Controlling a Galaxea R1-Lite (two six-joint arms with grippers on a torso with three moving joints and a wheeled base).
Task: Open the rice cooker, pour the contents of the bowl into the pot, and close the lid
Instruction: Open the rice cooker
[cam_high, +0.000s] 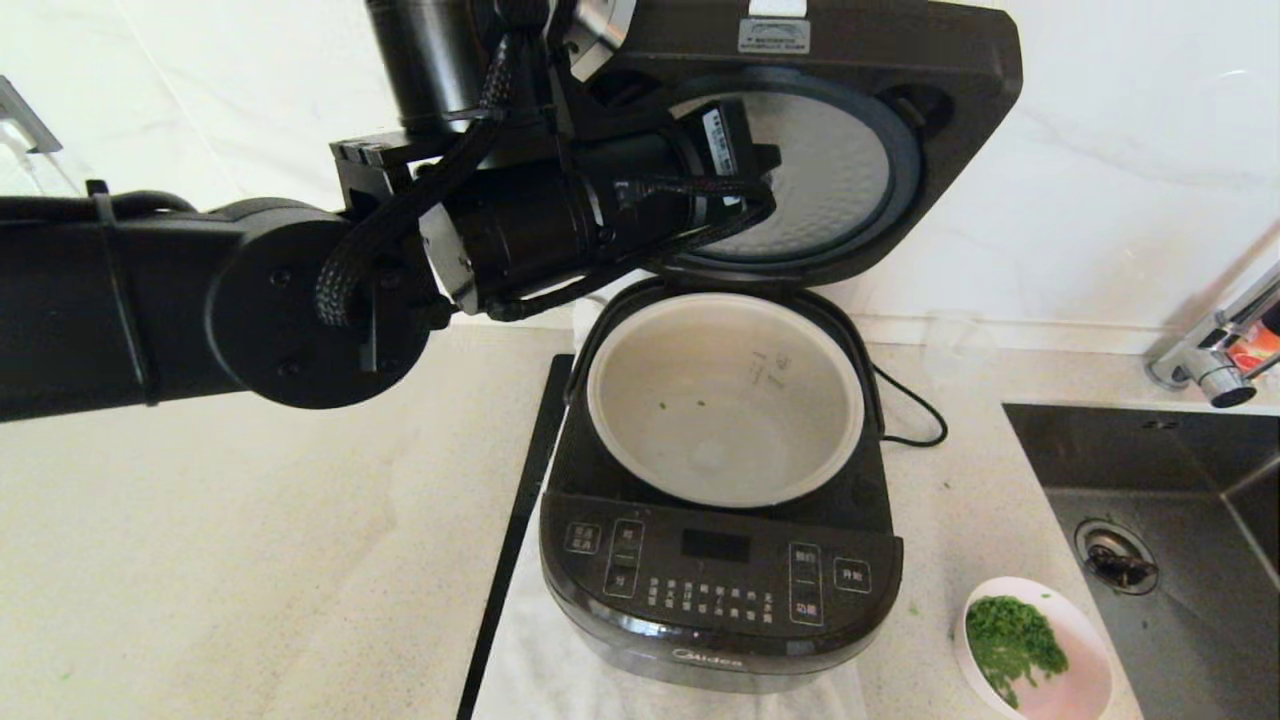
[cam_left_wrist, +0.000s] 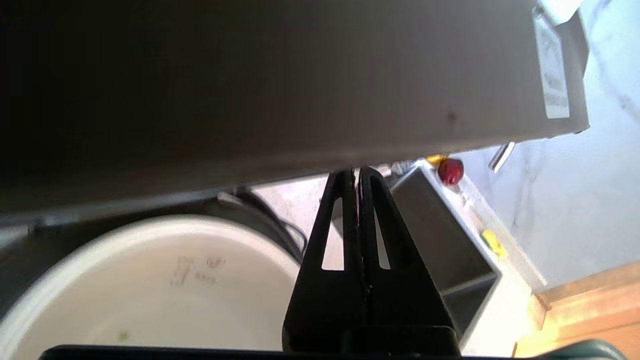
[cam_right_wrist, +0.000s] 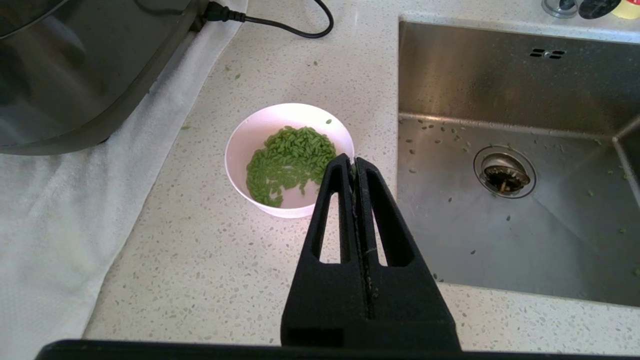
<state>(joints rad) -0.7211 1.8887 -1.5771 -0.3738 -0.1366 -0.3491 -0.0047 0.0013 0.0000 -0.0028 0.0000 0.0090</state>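
The rice cooker (cam_high: 720, 590) stands open, its lid (cam_high: 900, 60) tipped up and back with the dimpled silver underside (cam_high: 840, 180) facing me. The beige pot (cam_high: 690, 450) holds only a couple of green specks. My left arm (cam_high: 300, 300) reaches across above the pot. The left gripper (cam_left_wrist: 357, 172) is shut and empty, its tips right at the raised lid's (cam_left_wrist: 300, 90) edge. The pink bowl (cam_high: 1085, 665) sits on the counter right of the cooker, with chopped greens (cam_right_wrist: 290, 160) heaped inside. My right gripper (cam_right_wrist: 354, 161) hovers shut and empty just short of the bowl (cam_right_wrist: 270, 125).
A steel sink (cam_high: 1200, 560) lies right of the bowl, with a faucet (cam_high: 1220, 350) behind it. A white cloth (cam_high: 540, 660) lies under the cooker and a power cord (cam_high: 915, 410) trails behind. Loose green bits dot the counter and sink.
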